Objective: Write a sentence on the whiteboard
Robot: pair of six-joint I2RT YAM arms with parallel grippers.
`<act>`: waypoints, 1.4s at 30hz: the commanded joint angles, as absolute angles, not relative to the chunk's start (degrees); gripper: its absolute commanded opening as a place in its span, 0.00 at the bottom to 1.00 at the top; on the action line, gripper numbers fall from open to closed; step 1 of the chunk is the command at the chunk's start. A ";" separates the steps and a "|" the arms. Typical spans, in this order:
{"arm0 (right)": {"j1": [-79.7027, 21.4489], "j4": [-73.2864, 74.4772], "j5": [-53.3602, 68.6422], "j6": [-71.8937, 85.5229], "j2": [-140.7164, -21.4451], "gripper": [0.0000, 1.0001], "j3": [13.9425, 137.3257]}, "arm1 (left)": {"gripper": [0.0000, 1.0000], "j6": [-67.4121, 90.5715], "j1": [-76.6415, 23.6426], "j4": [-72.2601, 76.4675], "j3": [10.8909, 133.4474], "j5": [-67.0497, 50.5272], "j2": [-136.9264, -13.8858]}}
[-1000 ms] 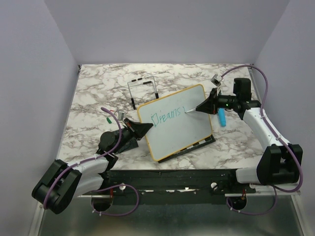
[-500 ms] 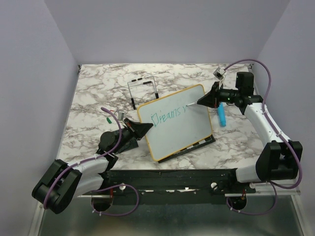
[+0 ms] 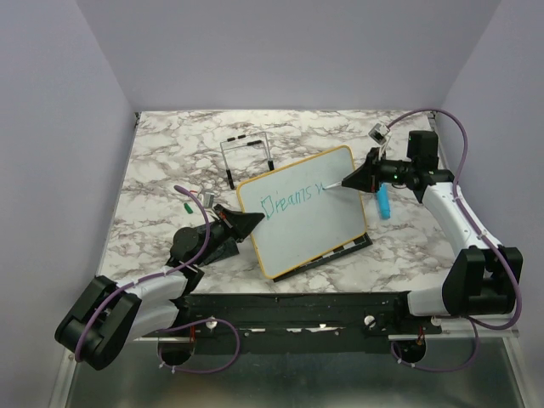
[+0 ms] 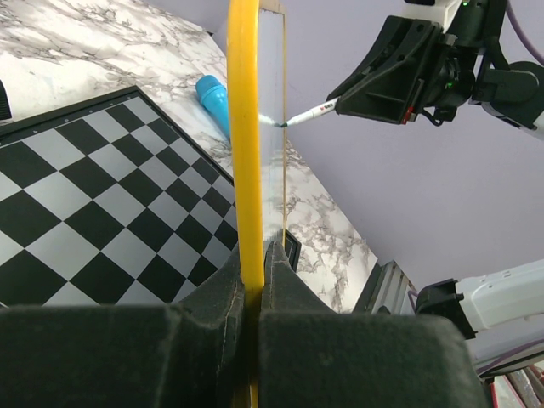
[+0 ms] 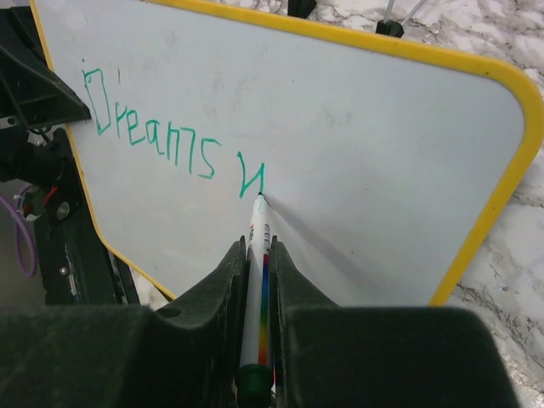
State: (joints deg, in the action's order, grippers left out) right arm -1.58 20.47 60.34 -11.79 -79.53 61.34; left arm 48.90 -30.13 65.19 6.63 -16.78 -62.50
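Marble table [image 3: 170, 144] under plain lilac walls; the whiteboard [image 3: 314, 225] sat mid-table, tilted up over a chessboard [image 4: 102, 195]; left gripper [image 3: 253, 221] was clamped tight on its yellow edge; right gripper [image 3: 350, 181] was pinched around a marker [image 5: 257, 280], tip touching the board beside the teal sentence [image 5: 153, 136], just "Dreams" plus a zigzag.
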 commanded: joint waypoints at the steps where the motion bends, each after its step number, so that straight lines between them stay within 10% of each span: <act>1: -1.05 22.76 59.94 -14.94 -77.70 0.01 58.89 | 0.00 41.48 -30.32 61.61 6.24 -18.37 -62.67; 42: 2.72 21.97 63.45 -13.97 -78.31 0.01 60.64 | 0.00 41.66 -30.32 61.70 6.24 -18.37 -62.84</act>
State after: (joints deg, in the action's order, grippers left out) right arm 2.48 20.34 61.08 -12.01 -79.18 61.36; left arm 48.66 -30.13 65.19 6.63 -16.80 -62.30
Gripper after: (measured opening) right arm 0.200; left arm 0.074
